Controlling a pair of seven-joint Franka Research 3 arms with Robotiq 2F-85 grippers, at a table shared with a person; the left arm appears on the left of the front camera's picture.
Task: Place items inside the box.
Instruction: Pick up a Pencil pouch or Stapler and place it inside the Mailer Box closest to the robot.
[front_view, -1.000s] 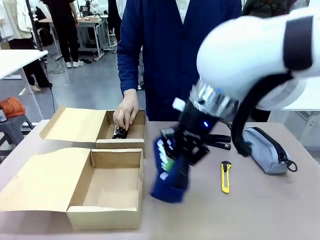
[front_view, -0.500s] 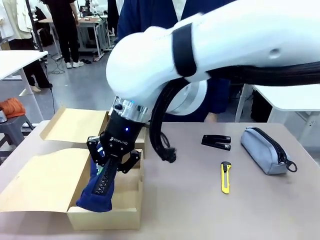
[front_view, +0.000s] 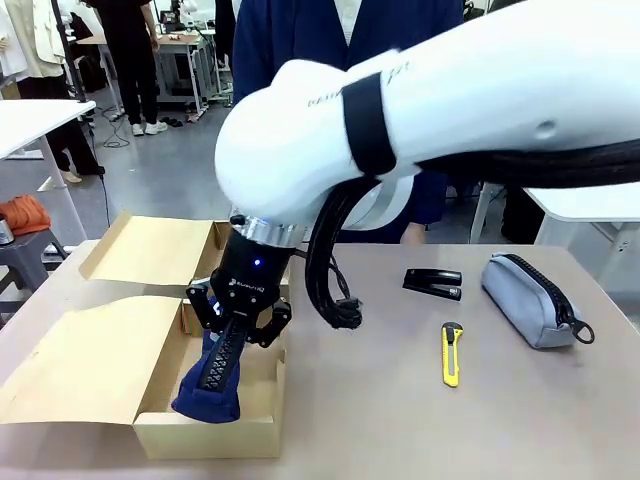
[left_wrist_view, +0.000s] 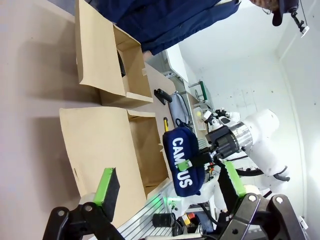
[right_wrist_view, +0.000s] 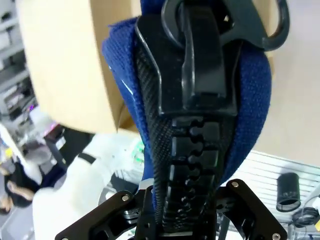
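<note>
The right arm's fingers (front_view: 270, 322) pinch the navy zip pencil pouch (front_view: 210, 395), which hangs upright over the front part of the near box (front_view: 205, 437). On the table (front_view: 380, 420) to that box's right lie the black stapler (front_view: 433, 282), the utility knife (front_view: 452, 353) and the grey zip pouch (front_view: 530, 300). Behind it stands a second box (front_view: 150, 250). The left arm's fingers (left_wrist_view: 106, 182) stand spread.

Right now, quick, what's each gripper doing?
Left gripper: open, holding nothing.
Right gripper: closed on the navy pouch.
</note>
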